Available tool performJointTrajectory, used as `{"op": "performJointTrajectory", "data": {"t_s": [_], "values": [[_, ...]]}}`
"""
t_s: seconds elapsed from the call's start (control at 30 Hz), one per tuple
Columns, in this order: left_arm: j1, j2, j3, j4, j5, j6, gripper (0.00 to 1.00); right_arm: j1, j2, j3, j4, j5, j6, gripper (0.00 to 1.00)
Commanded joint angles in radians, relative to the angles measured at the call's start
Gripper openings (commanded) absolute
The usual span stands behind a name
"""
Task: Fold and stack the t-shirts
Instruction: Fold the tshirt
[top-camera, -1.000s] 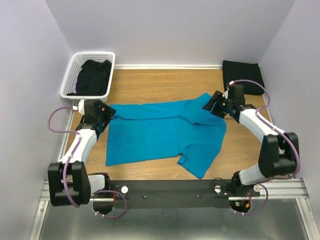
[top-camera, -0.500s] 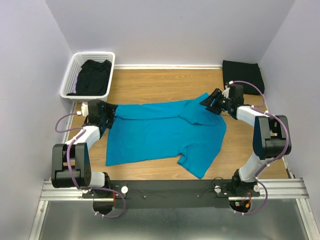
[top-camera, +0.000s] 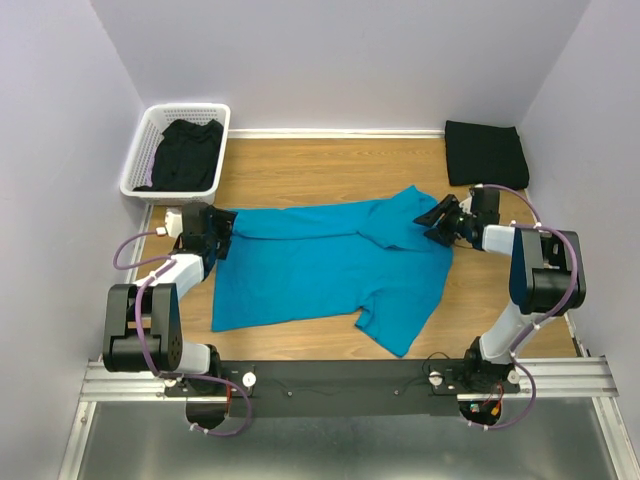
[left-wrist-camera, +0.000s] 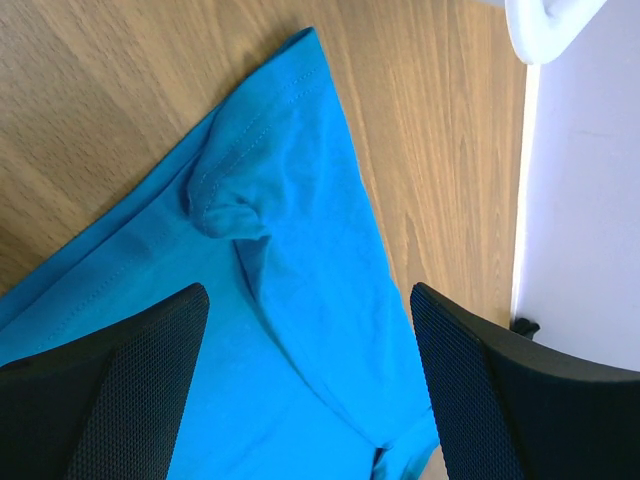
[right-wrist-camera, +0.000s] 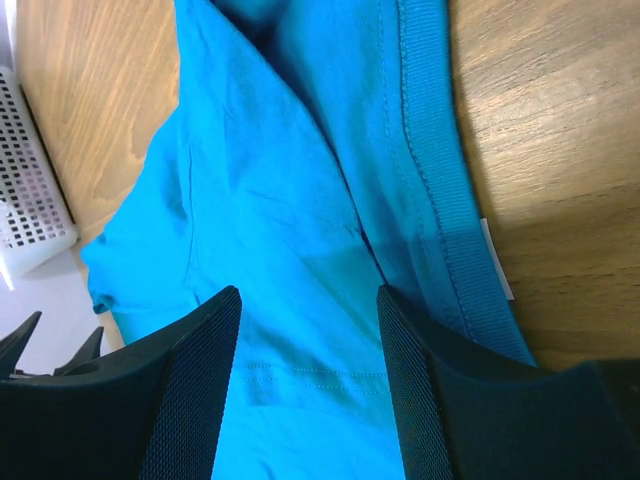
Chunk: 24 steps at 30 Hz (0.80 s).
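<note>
- Firstly, at the far left, a white basket (top-camera: 135, 170) is seen by the wall, and a black shirt (top-camera: 188, 150) is heaped in it unfolded, presumably kept there until its turn.
- The left gripper (top-camera: 222, 232) is held low over the left edge of the teal shirt (top-camera: 320, 265). In the wrist view the left gripper (left-wrist-camera: 308, 300) is shown with its fingers spread, and a bunched corner (left-wrist-camera: 225, 205) of the cloth is framed between them; nothing is pinched.
- The teal shirt is laid out across the middle of the table (top-camera: 320, 160), mostly flat, with one flap turned over near its right far corner. It is judged to be at the start of folding.
- The right gripper (top-camera: 437, 222) is set at the shirt's right edge, opposite the left one, probably so that both ends can be lifted together. Its fingers are likewise spread over the cloth in the wrist view (right-wrist-camera: 308, 300), beside a stitched edge band (right-wrist-camera: 435, 180).
- A folded black shirt (top-camera: 485, 152) is placed in the far right corner, well apart, probably as the base of the stack.
</note>
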Motion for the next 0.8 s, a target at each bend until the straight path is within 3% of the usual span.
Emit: {"op": "performJointTrajectory", "data": {"t_s": [0.0,0.27,0.5,0.77], "values": [[-0.009,-0.015,-0.014,0.019,-0.061,-0.002,0.9,-0.02,0.008,-0.044,-0.032,0.058,-0.015,0.65],[-0.013,-0.015,0.009,0.022,-0.095,0.002,0.89,-0.062,-0.071,-0.063,-0.124,0.163,-0.079,0.65],[-0.125,0.064,0.078,0.038,-0.126,-0.048,0.89,-0.062,-0.074,-0.05,-0.144,0.15,-0.09,0.66],[-0.18,0.141,0.131,0.015,-0.277,-0.119,0.88,-0.068,-0.082,-0.052,-0.153,0.153,-0.096,0.66]]}}
